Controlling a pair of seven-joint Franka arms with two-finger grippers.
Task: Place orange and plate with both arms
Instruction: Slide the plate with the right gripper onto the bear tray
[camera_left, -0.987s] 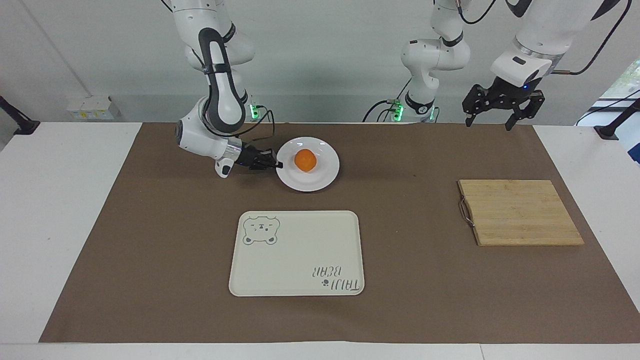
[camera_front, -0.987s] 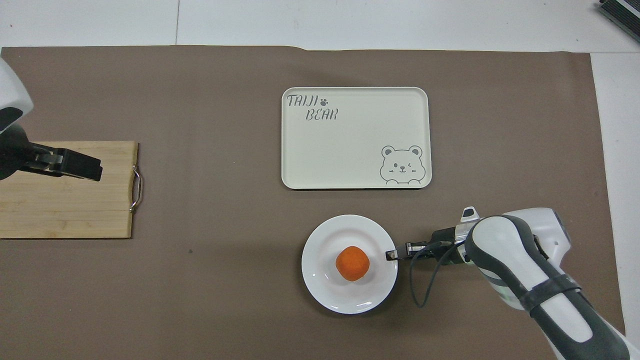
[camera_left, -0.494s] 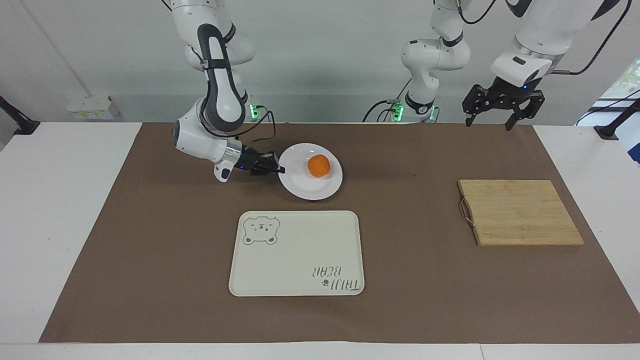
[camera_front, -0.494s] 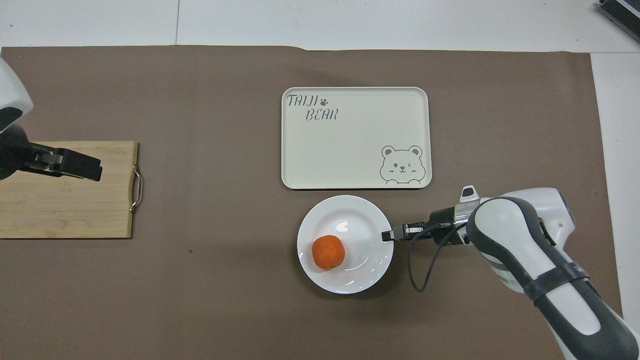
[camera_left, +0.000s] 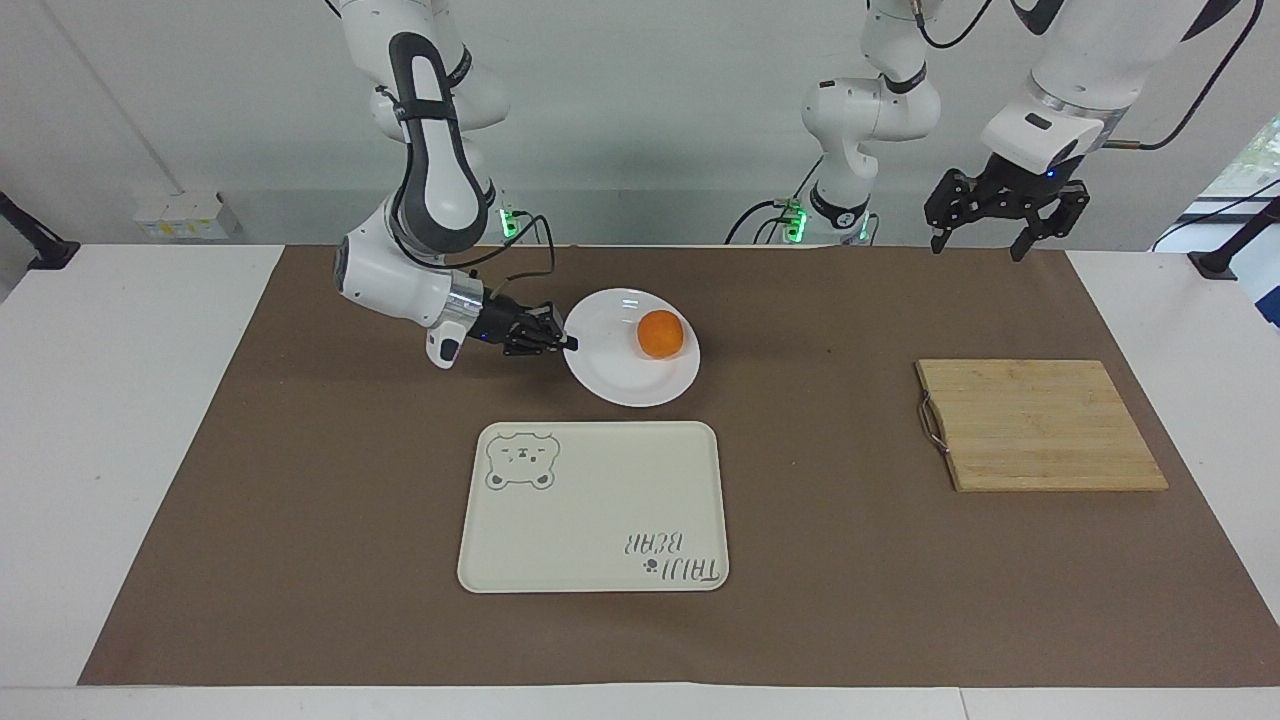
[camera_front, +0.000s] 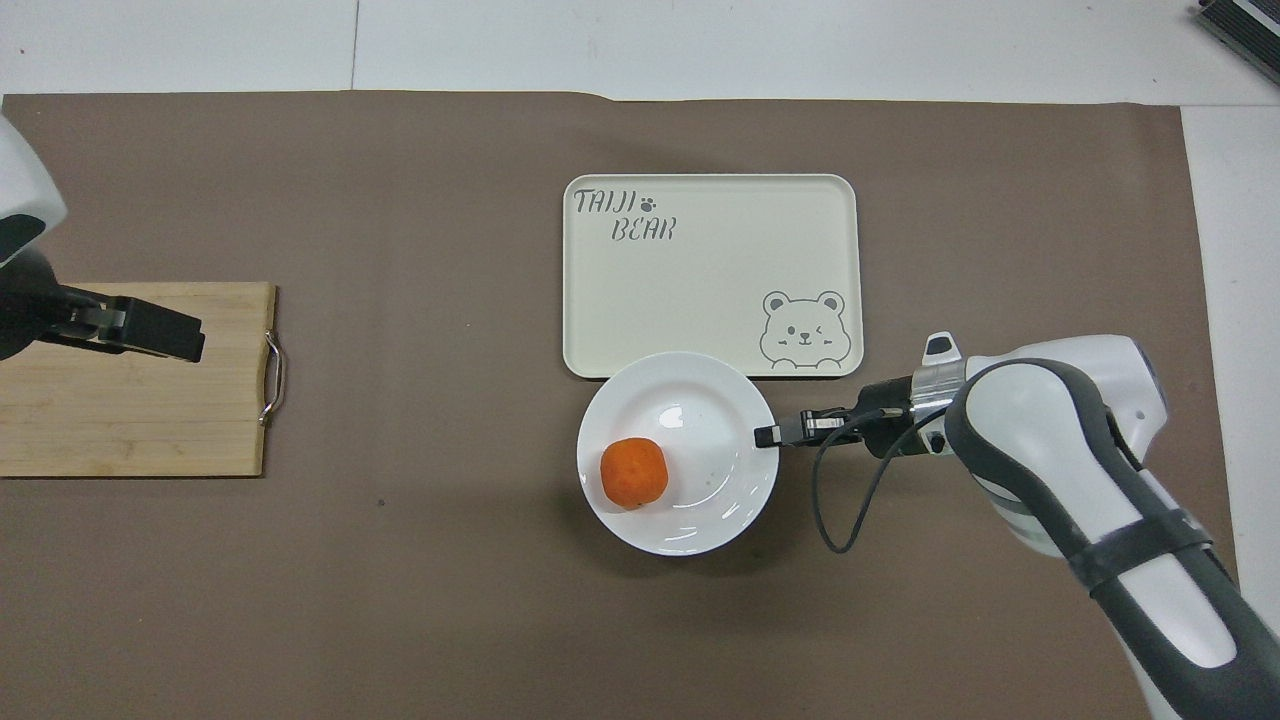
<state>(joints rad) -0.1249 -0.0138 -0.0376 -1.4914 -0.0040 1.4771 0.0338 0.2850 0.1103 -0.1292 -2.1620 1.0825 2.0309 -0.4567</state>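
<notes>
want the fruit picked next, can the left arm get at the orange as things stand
Probably yes. The orange lies uncovered on the plate, which the right gripper grips at the opposite rim. The left gripper hangs open, high near the cutting board, nothing between.

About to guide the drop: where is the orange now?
The orange sits on the plate, near the rim toward the left arm's end, just short of the tray.

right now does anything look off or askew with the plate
Yes. The plate hangs tilted in the air, pinched at its rim by the right tool, and the orange sits against the edge toward the left arm's end instead of at the centre. It could roll off.
</notes>
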